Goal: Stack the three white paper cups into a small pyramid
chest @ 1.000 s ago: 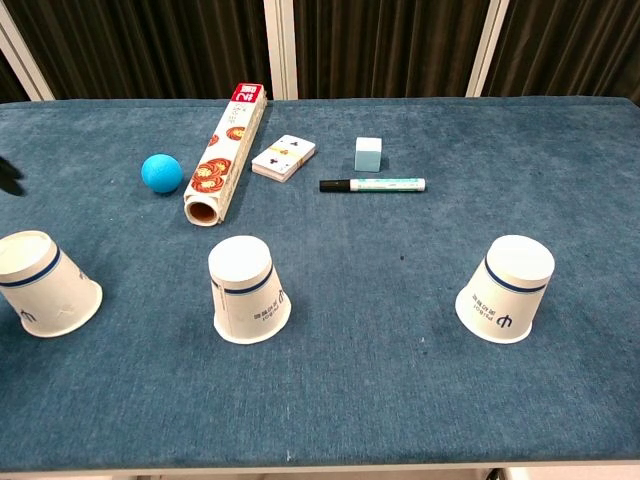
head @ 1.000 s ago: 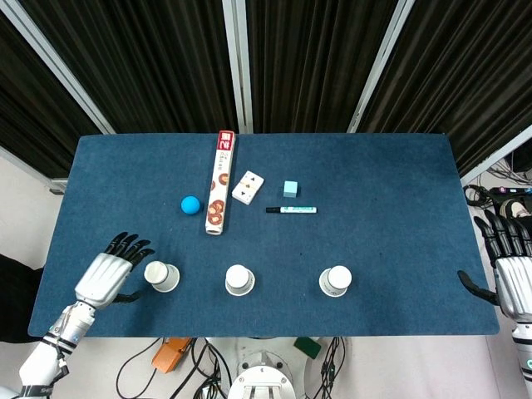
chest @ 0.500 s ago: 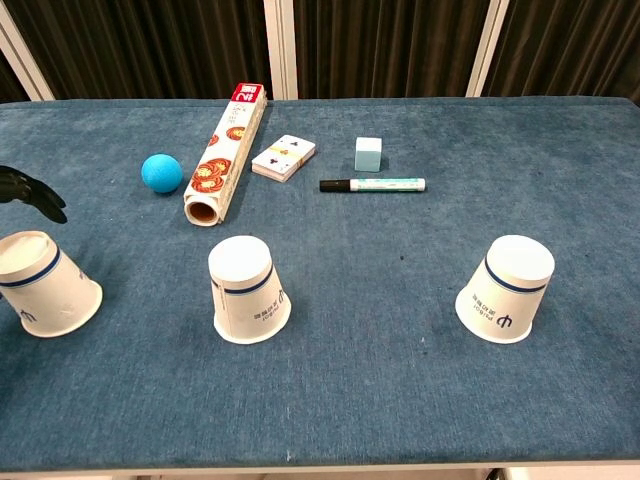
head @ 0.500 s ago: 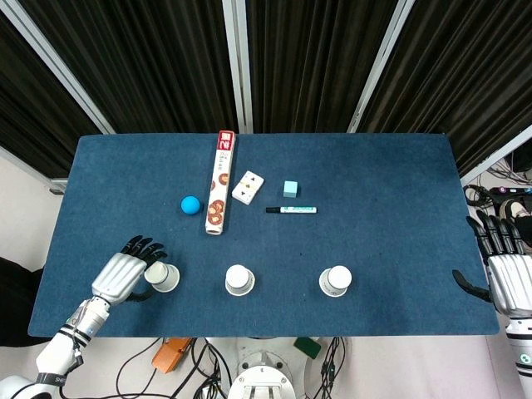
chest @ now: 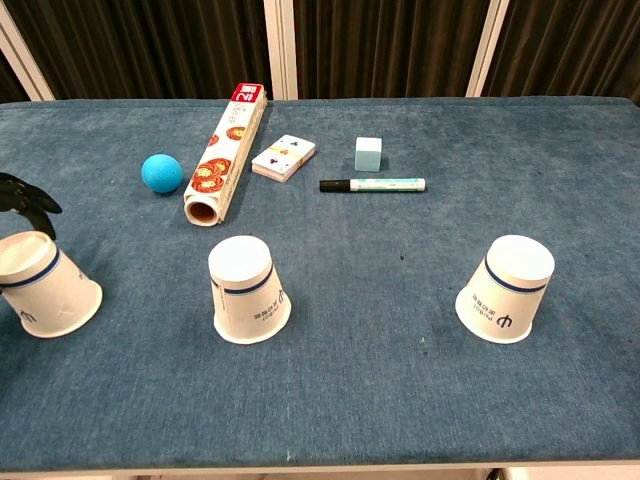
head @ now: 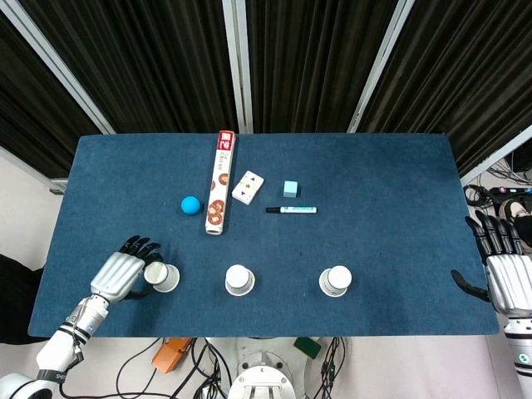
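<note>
Left hand [head: 123, 273] fingers [head: 143, 248], spread apart, arch beside the leftmost cup [head: 162, 276]

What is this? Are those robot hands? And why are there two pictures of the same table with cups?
Yes, those are a robot's two hands on the ends of its arms. One picture comes from a camera in its head, looking down; the other from its chest, looking across the table.

On the blue table stand three white paper cups, all upside down: the left cup, the middle cup and the right cup. The robot should stack them into a little pyramid. None is stacked yet.

Behind them lie a blue ball, a long printed tube, a deck of cards, a small pale block and a marker.

The left hand is right against the left cup, its fingers curling around it. I cannot tell whether it grips it yet. The right hand waits open by the table's edge, holding nothing.
</note>
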You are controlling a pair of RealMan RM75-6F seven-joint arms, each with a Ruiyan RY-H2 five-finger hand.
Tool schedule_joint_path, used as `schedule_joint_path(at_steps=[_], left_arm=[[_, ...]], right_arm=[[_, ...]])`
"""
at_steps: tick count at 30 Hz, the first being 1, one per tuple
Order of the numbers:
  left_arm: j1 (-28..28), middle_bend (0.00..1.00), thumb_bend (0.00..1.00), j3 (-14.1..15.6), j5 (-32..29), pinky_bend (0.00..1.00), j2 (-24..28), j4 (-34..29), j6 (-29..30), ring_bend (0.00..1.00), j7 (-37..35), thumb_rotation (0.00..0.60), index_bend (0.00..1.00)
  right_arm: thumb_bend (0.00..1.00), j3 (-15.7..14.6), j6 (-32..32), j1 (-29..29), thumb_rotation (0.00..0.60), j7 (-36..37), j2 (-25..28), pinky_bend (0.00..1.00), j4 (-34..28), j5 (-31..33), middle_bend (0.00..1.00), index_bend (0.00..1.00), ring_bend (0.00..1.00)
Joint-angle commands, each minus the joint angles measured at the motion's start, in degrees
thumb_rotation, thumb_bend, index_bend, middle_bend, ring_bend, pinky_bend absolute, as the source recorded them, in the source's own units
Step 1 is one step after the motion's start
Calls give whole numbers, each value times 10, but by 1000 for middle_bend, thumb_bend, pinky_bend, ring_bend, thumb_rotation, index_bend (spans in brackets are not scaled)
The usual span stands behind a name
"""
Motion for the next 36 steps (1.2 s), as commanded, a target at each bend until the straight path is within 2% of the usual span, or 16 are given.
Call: schedule_joint_path(at_steps=[1,9,17,25,36], left_arm=[[-5,139,356,1,7,9,-8,10,-2,74,-19,600,402],[-16,139,359,0,28,9,-7,0,5,75,-37,600,413],[-48,139,357,-13,32,9,-30,-16,-18,75,-28,600,413],[-80,139,357,-25,10,9,-53,-32,-50,75,10,600,413],[-100,139,352,-29,-24,9,-73,-38,-63,75,55,600,413]], right_arm=[[351,0,0,0,600,-1,0,0,0,1,0,0,0],[350,0,0,-1,600,-1,0,0,-1,1,0,0,0],[351,0,-1,-1,600,2,-1,0,3,4,0,0,0],[351,-1,2,-4,600,8,0,0,7,7,0,0,0],[351,-2,6,-8,600,15,-1,0,13,7,0,0,0]])
